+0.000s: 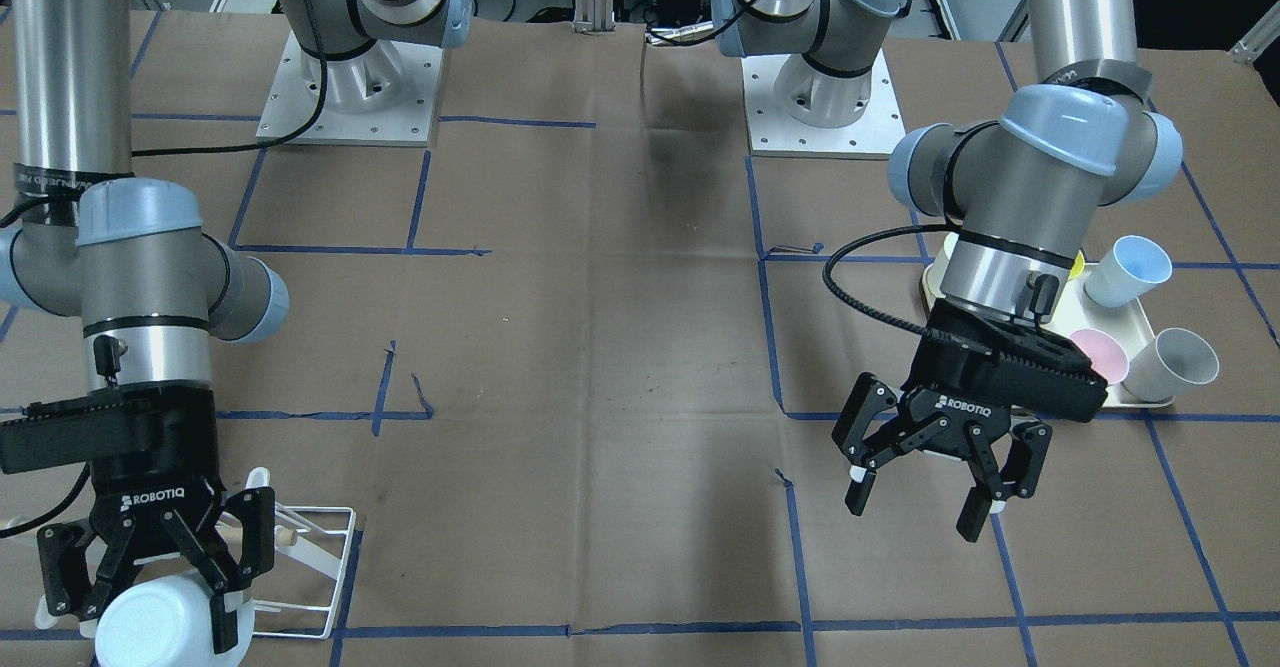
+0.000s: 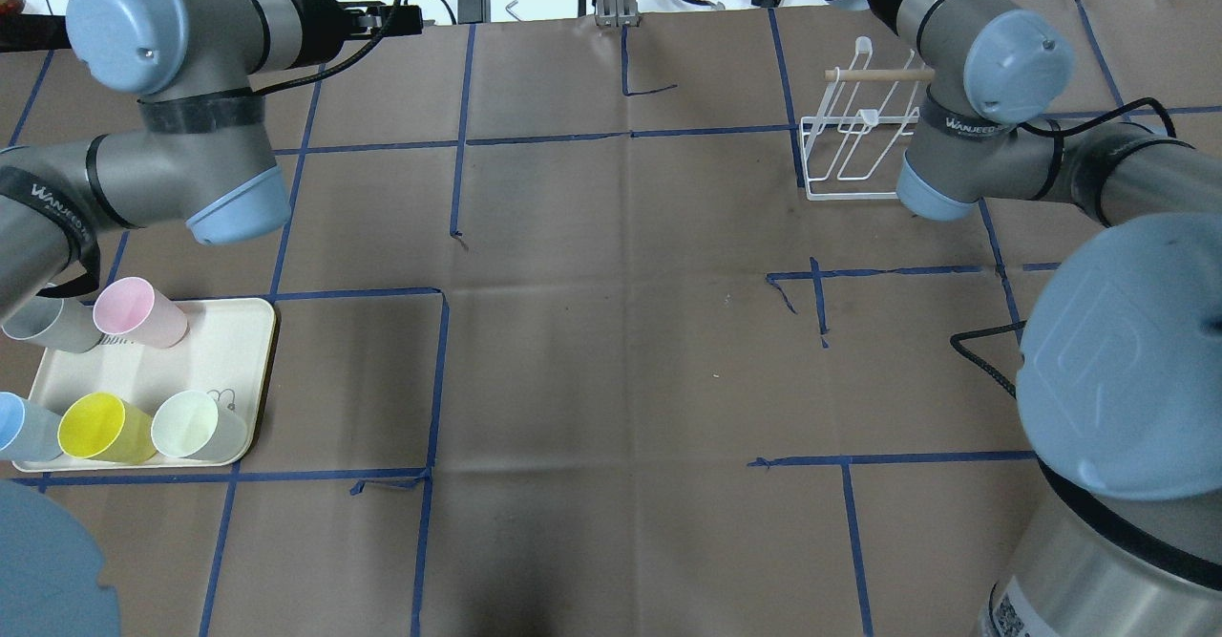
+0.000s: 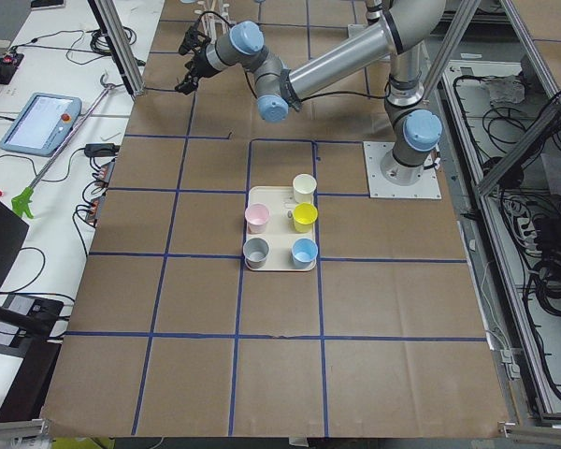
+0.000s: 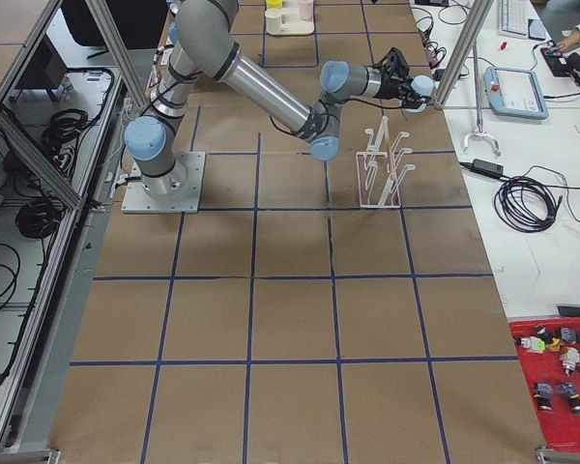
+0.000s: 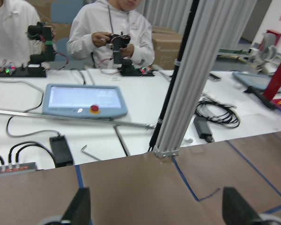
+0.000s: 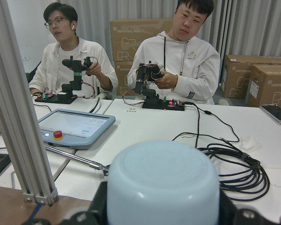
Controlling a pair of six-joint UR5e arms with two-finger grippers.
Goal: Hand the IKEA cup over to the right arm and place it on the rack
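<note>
My right gripper [image 1: 150, 615] is shut on a pale bluish-white IKEA cup [image 1: 160, 629], held upside down with its base towards the wrist camera [image 6: 163, 187]. It hangs at one end of the white wire rack [image 1: 318, 569], which also shows in the overhead view [image 2: 852, 145] and the exterior right view [image 4: 382, 172]. I cannot tell whether the cup touches a peg. My left gripper [image 1: 915, 510] is open and empty, hanging above the table beside the tray. Its two fingers [image 5: 82, 207] stand wide apart in the left wrist view.
A cream tray [image 2: 234, 350] on the robot's left holds several cups standing upright: pink [image 2: 141, 312], grey [image 2: 48, 325], yellow [image 2: 105, 427], pale green [image 2: 196, 424] and blue [image 2: 21, 427]. Blue tape lines cross the brown table. Operators sit beyond the far edge.
</note>
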